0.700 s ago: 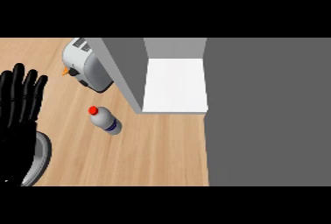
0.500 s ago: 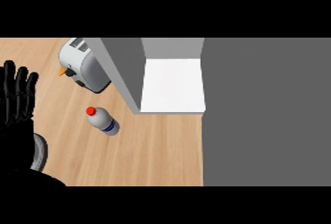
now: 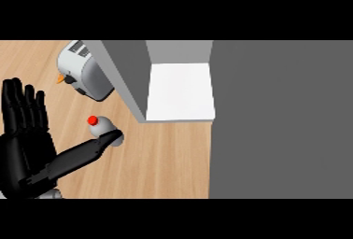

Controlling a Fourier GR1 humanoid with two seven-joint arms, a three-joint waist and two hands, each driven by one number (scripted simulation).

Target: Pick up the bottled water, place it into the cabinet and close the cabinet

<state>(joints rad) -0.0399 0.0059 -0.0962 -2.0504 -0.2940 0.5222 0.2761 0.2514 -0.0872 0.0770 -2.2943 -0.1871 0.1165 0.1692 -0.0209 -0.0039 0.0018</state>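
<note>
The left hand (image 3: 27, 149), fingers straight and spread, has moved in; its thumb now touches the bottled water (image 3: 104, 125), which stands just left of the open cabinet (image 3: 179, 91). No grasp yet.

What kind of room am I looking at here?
Most likely a kitchen: a wooden counter carries a toaster and a red-capped water bottle, next to an open cabinet with a white shelf.
</note>
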